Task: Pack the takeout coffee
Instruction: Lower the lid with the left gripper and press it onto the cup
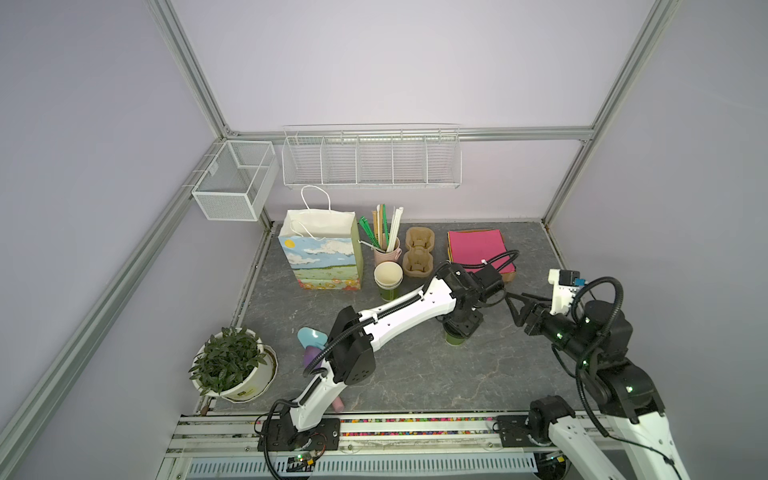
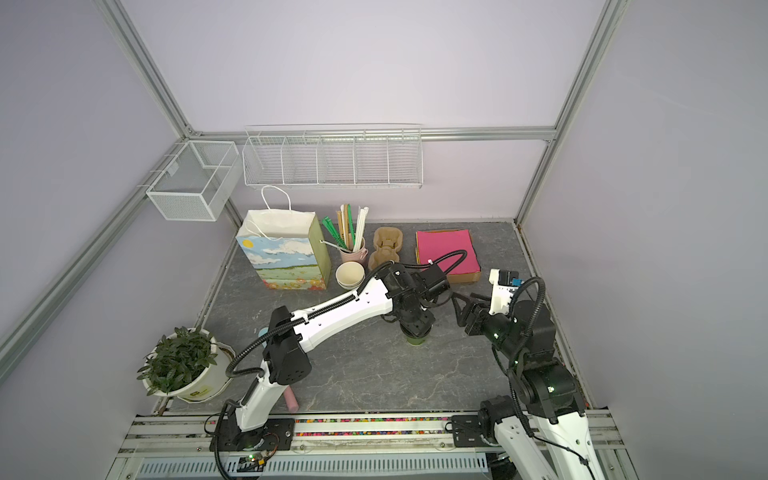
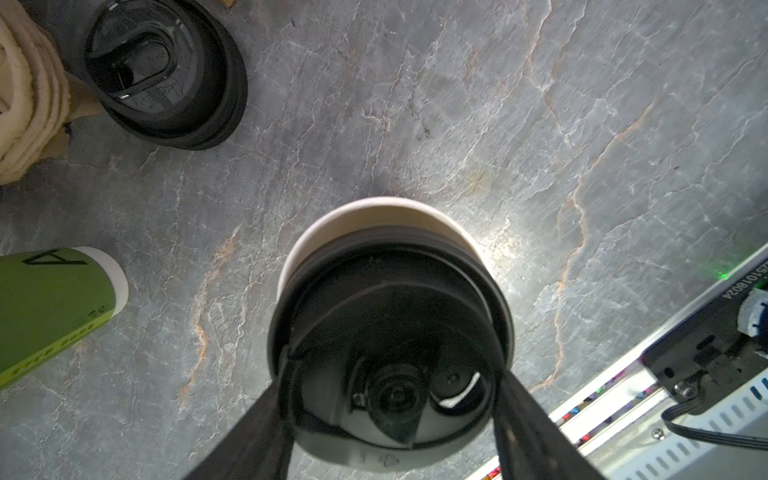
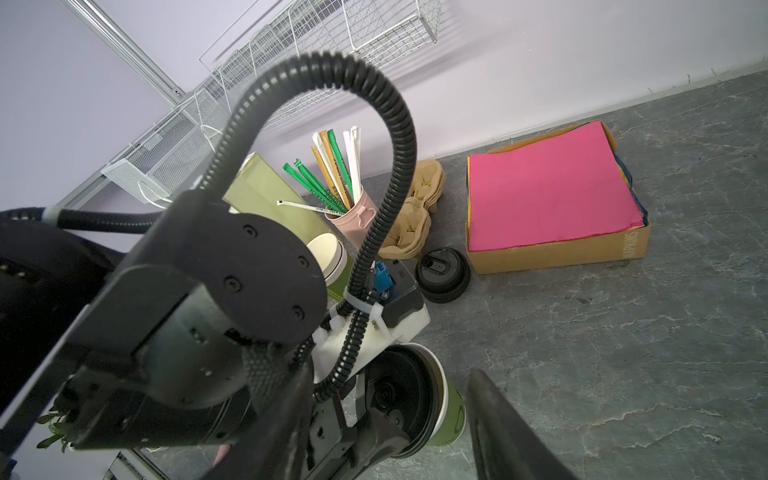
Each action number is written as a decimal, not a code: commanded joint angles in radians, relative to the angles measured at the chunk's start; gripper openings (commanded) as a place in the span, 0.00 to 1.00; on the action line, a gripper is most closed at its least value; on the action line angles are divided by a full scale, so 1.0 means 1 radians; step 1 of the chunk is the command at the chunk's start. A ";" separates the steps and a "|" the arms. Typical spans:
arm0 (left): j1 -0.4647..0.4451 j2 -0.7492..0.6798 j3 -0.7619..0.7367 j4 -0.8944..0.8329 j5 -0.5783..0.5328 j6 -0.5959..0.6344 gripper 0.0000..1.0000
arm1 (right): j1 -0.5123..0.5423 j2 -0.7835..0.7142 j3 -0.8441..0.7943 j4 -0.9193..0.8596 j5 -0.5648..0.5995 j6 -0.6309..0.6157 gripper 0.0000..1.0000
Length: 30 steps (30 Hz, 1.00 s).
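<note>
The takeout coffee [image 1: 455,341] [image 2: 415,341] is a small green cup standing mid-table, mostly hidden under my left gripper [image 1: 457,328] in both top views. In the left wrist view my left gripper [image 3: 392,365] is shut on the cup's black sip lid [image 3: 386,299], one finger on each side. A strip of the cream rim [image 3: 374,212] shows past the lid. My right gripper [image 1: 513,307] [image 2: 459,307] hovers open just right of the left wrist, holding nothing. In the right wrist view the lidded cup [image 4: 451,415] lies beyond the spread fingers [image 4: 498,415].
At the back stand an open painted paper bag [image 1: 320,257], a pink cup of straws [image 1: 386,251], a stack of lidless green cups [image 1: 388,278], pulp cup carriers [image 1: 419,251] and a napkin box [image 1: 478,247]. Loose black lids [image 4: 442,274] [image 3: 166,75] lie near the carriers. A potted plant [image 1: 232,365] is front left.
</note>
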 commanded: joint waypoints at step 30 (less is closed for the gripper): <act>0.008 0.074 0.117 -0.093 -0.018 0.020 0.49 | -0.006 -0.016 -0.018 0.006 -0.026 -0.007 0.62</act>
